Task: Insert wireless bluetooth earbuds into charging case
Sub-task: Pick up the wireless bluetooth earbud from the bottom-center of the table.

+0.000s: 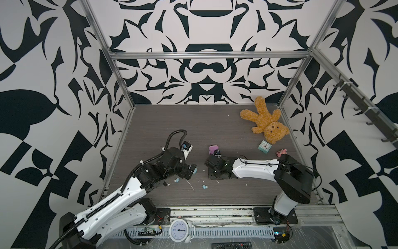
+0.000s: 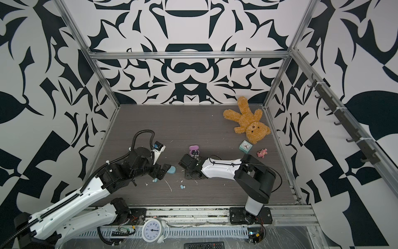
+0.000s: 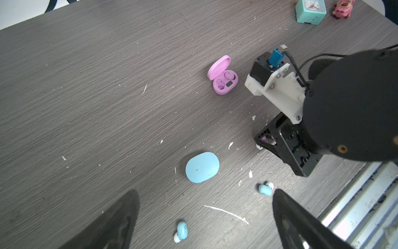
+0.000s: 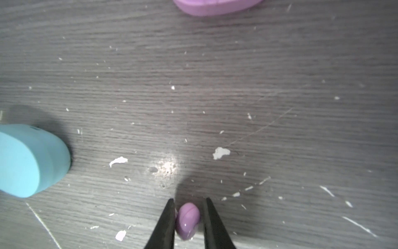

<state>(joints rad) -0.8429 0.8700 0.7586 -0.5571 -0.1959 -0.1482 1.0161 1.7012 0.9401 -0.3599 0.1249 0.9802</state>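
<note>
Between the fingers of the right tool [image 4: 189,199]: one pink earbud [image 4: 187,220], lying on the grey tabletop [image 4: 280,86]. The fingers stand close on either flank of it. One touches the bud; at the other a thin sliver of gap shows. Cannot tell whether the bud is truly pinched or only bracketed. Tips are down at the tabletop.

Ahead of those tips, a little way off: pink case [image 3: 223,80], lid hinged up and open. A second pink earbud [image 3: 228,75] sits in one socket; the socket beside it is empty. Off to one side of the right tool: blue case [image 4: 32,159], lid closed, flat on the tabletop.

The left tool [image 3: 205,191]: fingers spread wide, gripping nothing, held above the tabletop. Blue case lies just ahead of its tips, roughly centred on the gap. One blue earbud [image 3: 182,231] lies loose between the spread fingers, touching neither. The other blue earbud [image 3: 265,189] lies just beside one fingertip, on the side toward the right tool; contact not discernible. Both blue buds are outside any case.

In both top views the two tools sit near each other at mid-tabletop, the blue case between them. Small white scraps [image 4: 220,152] dot the tabletop around both tools. Well beyond the right tool, toward the far corner: teddy bear [image 1: 267,122], teal clock [image 1: 264,147], pink pig toy [image 1: 281,152], all apart from the cases.
</note>
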